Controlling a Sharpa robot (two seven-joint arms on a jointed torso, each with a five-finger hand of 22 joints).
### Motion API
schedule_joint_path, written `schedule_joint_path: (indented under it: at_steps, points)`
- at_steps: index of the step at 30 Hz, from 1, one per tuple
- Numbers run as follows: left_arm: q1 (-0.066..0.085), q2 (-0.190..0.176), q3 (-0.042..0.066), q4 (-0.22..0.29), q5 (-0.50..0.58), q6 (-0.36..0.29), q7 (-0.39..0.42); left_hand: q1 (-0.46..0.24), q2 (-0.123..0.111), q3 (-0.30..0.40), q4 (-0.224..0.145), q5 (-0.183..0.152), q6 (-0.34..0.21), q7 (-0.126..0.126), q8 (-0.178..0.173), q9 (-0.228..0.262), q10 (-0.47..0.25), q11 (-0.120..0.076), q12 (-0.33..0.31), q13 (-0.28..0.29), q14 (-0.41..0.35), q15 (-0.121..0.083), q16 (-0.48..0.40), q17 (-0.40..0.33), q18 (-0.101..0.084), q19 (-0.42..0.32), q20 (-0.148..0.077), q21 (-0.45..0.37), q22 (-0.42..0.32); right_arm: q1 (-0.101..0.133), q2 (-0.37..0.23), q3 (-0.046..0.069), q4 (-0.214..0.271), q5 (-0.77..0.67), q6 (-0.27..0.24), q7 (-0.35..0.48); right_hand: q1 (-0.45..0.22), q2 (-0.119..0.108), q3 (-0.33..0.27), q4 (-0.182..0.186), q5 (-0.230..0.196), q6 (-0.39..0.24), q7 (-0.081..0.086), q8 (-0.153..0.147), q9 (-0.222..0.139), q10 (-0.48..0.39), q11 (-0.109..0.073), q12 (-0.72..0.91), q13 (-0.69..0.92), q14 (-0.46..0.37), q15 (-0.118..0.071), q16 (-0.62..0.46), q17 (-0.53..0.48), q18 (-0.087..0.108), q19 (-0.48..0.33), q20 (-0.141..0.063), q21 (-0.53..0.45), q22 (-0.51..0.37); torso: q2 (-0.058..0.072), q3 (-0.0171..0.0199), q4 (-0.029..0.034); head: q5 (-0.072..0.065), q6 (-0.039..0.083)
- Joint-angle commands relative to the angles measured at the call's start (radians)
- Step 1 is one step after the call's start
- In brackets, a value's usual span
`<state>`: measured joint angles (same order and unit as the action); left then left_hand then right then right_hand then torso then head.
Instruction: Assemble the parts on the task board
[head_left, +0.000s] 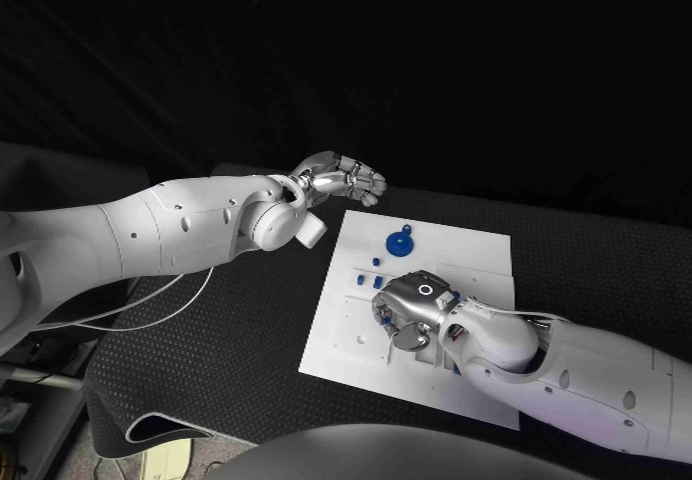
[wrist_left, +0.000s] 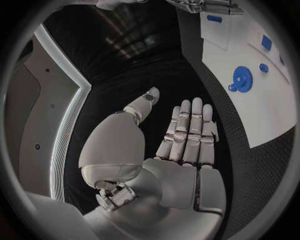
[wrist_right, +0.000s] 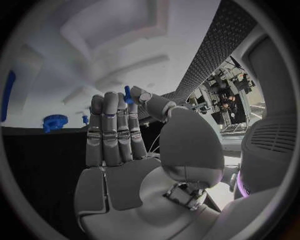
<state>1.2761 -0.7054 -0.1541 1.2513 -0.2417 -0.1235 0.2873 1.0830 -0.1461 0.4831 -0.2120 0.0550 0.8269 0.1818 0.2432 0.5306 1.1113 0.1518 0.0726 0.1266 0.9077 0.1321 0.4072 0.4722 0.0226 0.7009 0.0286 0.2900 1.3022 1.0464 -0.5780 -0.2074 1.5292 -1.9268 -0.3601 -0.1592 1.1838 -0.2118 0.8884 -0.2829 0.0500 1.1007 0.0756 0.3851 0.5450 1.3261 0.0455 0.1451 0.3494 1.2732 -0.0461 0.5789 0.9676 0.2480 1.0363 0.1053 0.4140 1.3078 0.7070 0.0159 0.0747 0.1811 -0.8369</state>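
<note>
The white task board (head_left: 462, 250) lies in the middle of the black table. A blue gear (head_left: 400, 242) sits at its far end, also seen as the gear (wrist_left: 240, 77) and the gear (wrist_right: 55, 121). A few small blue parts (head_left: 375, 263) lie just nearer than it. My right hand (head_left: 411, 308) hovers low over the board's middle; in the right wrist view this hand (wrist_right: 119, 135) pinches a small blue part (wrist_right: 127, 95) between thumb tip and a fingertip. My left hand (head_left: 340, 181) hangs off the board's far left corner; in its wrist view the hand (wrist_left: 178, 145) has straight fingers and holds nothing.
The black mat (head_left: 216, 360) spreads to the left of the board, with a white cable (head_left: 159, 305) trailing over its left edge. Moulded recesses (head_left: 483, 275) mark the board's right half. More blue pieces (wrist_left: 267, 42) lie on the board.
</note>
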Motion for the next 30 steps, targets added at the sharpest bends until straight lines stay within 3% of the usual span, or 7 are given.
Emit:
schedule_joint_path:
  at_steps: [1,16,30]
  points:
    - [0.001,0.002,0.001,0.000,0.006,0.016,0.008,0.011,0.002,0.002,0.006,0.002,-0.003,0.004,0.004,-0.002,0.006,0.000,0.000,-0.001,0.003,-0.002,-0.001,0.001,0.010,0.005,0.001,-0.004,0.002,0.003,-0.001,0.001,0.009,-0.009,-0.010,-0.004,0.009,0.000,0.008,0.000,0.001,0.005,0.001,-0.002,0.002,0.008,0.001,0.003,0.001,0.001,-0.004,-0.005,0.002,0.014,0.006,0.002,0.006,0.021,0.000,-0.0002,-0.0006,0.000,-0.001]
    - [0.001,0.005,0.001,-0.001,0.006,0.017,0.008,0.012,0.002,0.002,0.006,0.002,-0.003,0.004,0.004,-0.002,0.006,0.001,-0.001,-0.002,0.003,-0.002,-0.001,0.002,0.010,0.005,0.001,-0.006,0.002,0.005,0.012,0.001,-0.018,0.012,0.034,0.006,0.008,0.001,0.008,0.002,0.001,0.005,0.001,-0.004,0.003,0.007,0.002,0.002,0.003,0.001,-0.004,-0.006,0.003,0.014,0.006,0.002,0.006,0.020,0.000,-0.0003,0.0002,-0.001,-0.004]
    - [0.001,0.006,0.001,-0.001,0.006,0.017,0.008,0.012,0.002,0.002,0.006,0.002,-0.003,0.004,0.004,-0.002,0.006,0.001,-0.001,-0.003,0.003,-0.002,-0.001,0.002,0.010,0.006,0.001,-0.007,0.003,0.005,0.021,0.001,-0.028,0.013,0.036,0.008,0.007,0.003,0.008,0.001,0.002,0.004,0.002,-0.005,0.004,0.006,0.002,0.001,0.004,0.001,-0.004,-0.008,0.005,0.014,0.006,0.003,0.006,0.020,0.001,-0.0003,0.0007,0.000,-0.007]
